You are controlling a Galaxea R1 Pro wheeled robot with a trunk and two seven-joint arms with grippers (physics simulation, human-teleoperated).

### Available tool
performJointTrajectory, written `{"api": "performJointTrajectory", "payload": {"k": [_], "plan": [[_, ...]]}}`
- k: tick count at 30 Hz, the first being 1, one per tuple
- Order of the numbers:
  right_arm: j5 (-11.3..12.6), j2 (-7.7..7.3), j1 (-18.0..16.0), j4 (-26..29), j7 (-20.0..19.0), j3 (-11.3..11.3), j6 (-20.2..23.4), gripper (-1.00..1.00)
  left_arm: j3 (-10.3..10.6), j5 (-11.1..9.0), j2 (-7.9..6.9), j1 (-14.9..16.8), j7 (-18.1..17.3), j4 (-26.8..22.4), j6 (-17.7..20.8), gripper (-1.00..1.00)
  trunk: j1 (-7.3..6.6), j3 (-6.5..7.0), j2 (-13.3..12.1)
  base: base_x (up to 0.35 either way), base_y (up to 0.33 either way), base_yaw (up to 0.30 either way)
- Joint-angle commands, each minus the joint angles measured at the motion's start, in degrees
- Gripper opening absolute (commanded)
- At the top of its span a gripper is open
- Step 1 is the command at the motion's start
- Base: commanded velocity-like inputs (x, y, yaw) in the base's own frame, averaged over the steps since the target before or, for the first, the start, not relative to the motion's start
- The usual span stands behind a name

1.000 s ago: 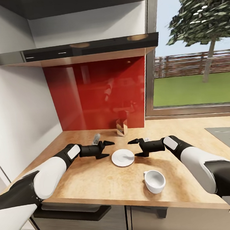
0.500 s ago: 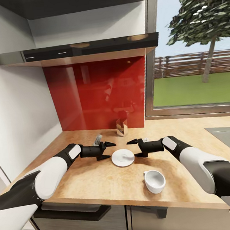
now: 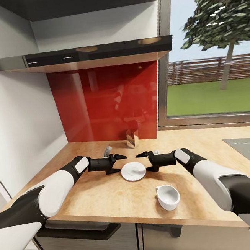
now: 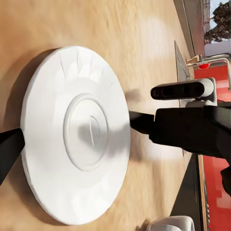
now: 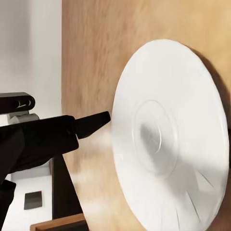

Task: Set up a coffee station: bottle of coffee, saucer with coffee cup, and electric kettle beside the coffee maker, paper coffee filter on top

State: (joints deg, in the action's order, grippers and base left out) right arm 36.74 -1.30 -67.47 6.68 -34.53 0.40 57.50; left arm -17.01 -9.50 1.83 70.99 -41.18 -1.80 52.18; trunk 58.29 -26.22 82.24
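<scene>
Cup and saucer on the bench, both grippers released

The cup (image 3: 168,197) stands near the front edge of the bench (image 3: 105,196), apart from the saucer (image 3: 133,171) farther in. The left gripper (image 3: 116,163) and right gripper (image 3: 142,161) flank the saucer, fingers spread, grasping nothing. A shiny metal holder (image 3: 132,138) stands at the back edge against the red panel (image 3: 103,104). No writing can be read.

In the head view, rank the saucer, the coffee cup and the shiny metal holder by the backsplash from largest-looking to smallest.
1. saucer, widest of the three.
2. coffee cup, nearly as wide, but it sits nearer the camera, so that gap is unsure.
3. metal holder, narrowest and farthest back; distance may shrink it.
</scene>
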Motion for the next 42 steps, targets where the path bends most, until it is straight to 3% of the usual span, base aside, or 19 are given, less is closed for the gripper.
{"api": "performJointTrajectory", "payload": {"k": [1, 18, 32, 40, 41, 42], "plan": [[-0.61, 0.16, -0.03, 0.00, -0.45, 0.21, 0.06, 1.00, 0.23, -0.61, 0.01, 0.02, 0.12, -0.05, 0.40, 1.00, 0.00, -0.07, 0.04, 0.000, 0.000, 0.000], [-0.61, 0.60, -0.03, 0.00, -0.45, 0.21, -0.02, 1.00, 0.23, -0.61, 0.03, 0.02, 0.12, -0.05, 0.38, 1.00, 0.00, -0.07, 0.04, 0.000, 0.000, 0.000], [-0.61, 2.25, -0.03, 0.00, -0.45, 0.21, -0.02, 1.00, 0.23, -0.61, 0.03, 0.03, 0.05, -0.05, 0.38, 1.00, 0.00, -0.07, 0.04, 0.000, 0.000, 0.000], [-0.61, 2.35, -0.03, 0.00, -0.45, 0.21, -0.02, 1.00, 0.23, -0.61, 0.07, 0.02, 0.06, -0.05, 0.38, 1.00, 0.00, -0.07, 0.04, 0.000, 0.000, 0.000], [-0.61, 2.35, -0.03, 0.00, -0.45, 0.21, -0.02, -1.00, 0.23, -0.61, 0.05, 0.02, 0.07, -0.05, 0.38, 1.00, 0.00, -0.07, 0.04, 0.000, 0.000, 0.000], [-0.61, 2.35, -0.03, 0.00, -0.45, 0.21, -0.02, -1.00, 0.23, -0.61, 0.05, 0.02, 0.07, -0.05, 0.38, 1.00, 0.00, -0.07, 0.04, 0.000, 0.000, 0.000]]}}
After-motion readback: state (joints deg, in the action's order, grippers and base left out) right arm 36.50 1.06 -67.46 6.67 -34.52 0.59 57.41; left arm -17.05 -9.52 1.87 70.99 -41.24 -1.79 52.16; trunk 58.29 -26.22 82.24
